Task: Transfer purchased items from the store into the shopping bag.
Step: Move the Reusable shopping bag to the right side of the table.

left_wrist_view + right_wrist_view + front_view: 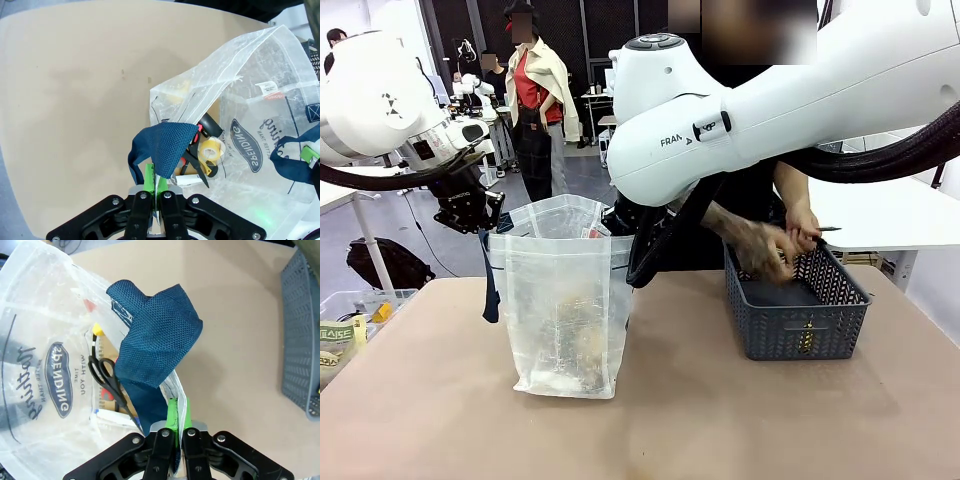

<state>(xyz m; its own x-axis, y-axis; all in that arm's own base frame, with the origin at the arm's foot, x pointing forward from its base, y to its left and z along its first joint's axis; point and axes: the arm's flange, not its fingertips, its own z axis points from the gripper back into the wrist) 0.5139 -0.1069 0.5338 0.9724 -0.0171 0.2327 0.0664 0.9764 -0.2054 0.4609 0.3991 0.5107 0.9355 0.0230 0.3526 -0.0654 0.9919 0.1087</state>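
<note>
Desk (740,430), tan and nearest the viewer, carries the shopping bag (560,300) at centre-left of the front view. It also carries the store (800,335), a dark grey slotted basket, at right; the two stand apart.

At left, the left end effector (152,181) is clenched on the bag's rim and one dark blue handle (162,145), with thin film pinched between its green pads. Inside the bag lie purchased items (570,335): black scissors (107,382), a roll of tape (210,150) and tan goods too blurred to name.

At centre, the right end effector (177,422) is clenched on the opposite rim and the other handle (155,337), so the mouth is held open between the two. At right, the person's hands (775,248) reach into the store; what they hold is blurred.

Likely failures:
- **Slipping film:** if the film slides out of either pinch, that side would sag and shut the mouth.
- **Uneven pull:** the bag rests lightly on the desk, so a lopsided pull could tip it.
- **Blocked path:** the right arm's bulky link (770,110) hangs between the person and the bag mouth. A hand carrying an item across could strike it, or drop the item outside the bag.
</note>
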